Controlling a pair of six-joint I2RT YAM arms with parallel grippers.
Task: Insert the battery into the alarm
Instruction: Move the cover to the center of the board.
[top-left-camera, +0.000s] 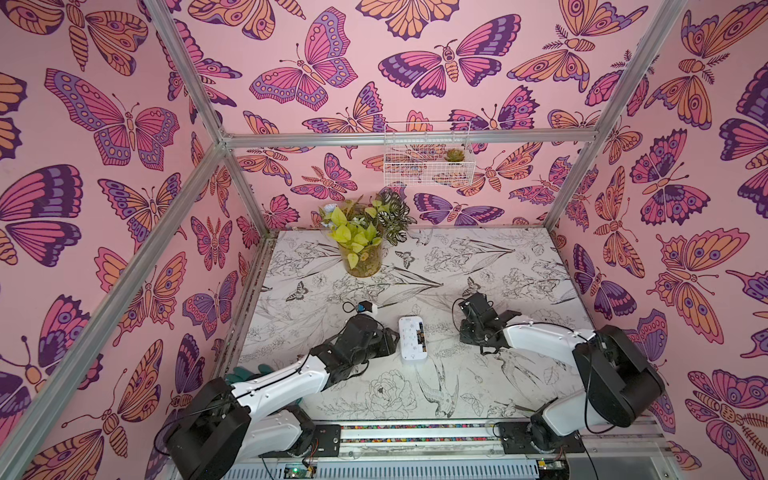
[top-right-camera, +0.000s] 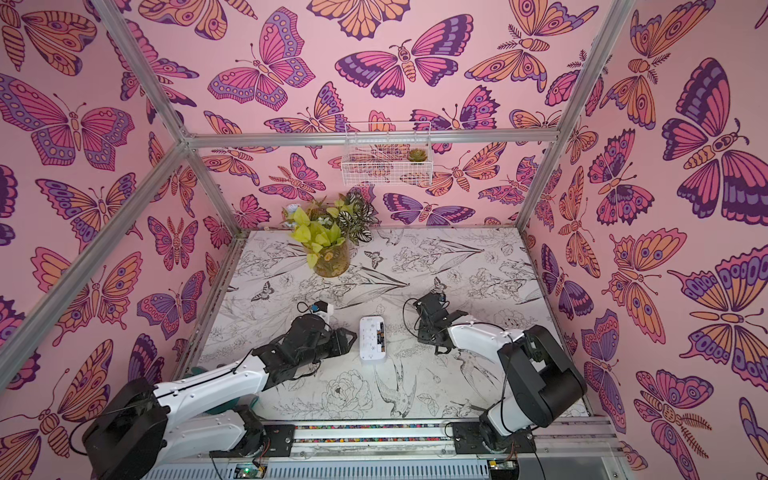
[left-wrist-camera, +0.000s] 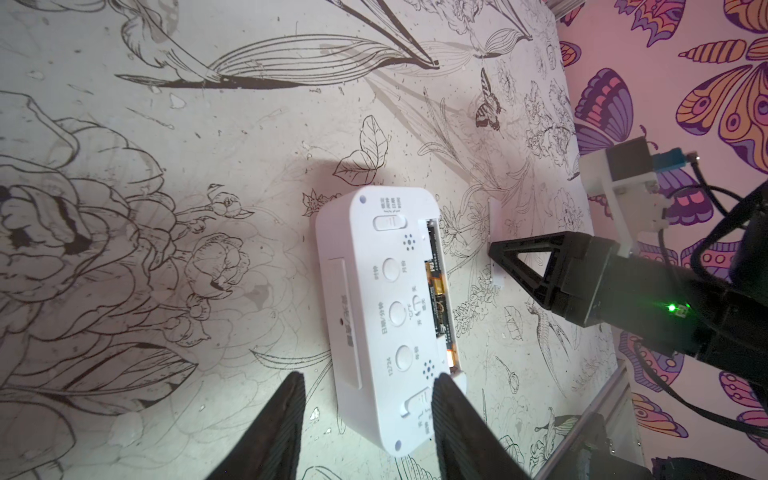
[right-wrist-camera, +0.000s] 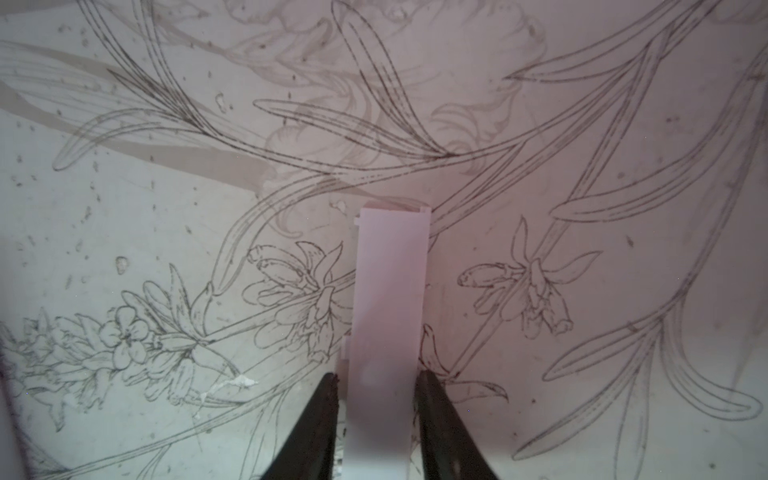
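Alarm (top-left-camera: 412, 338) lies back-up at mid-desk (top-left-camera: 478, 257) with its battery bay exposed, left gripper (left-wrist-camera: 368, 378) jaws parted over its end, apparently to steady it, while right gripper (right-wrist-camera: 376, 376) jaws flank the loose white cover (right-wrist-camera: 390, 291), grip unclear.

The alarm (left-wrist-camera: 386, 316) is smooth white plastic with a soft satin sheen. Seen from above, the open slot along its three-o'clock edge shows dark circuit board and glossy amber film. My left fingers (left-wrist-camera: 282, 432) are matt black and finely ribbed. My right fingers (right-wrist-camera: 440, 424) look smoother black, either side of a thin, matt white plastic strip (right-wrist-camera: 388, 299). The table (left-wrist-camera: 145, 124) is a matt printed sheet, scuffed and flecked.
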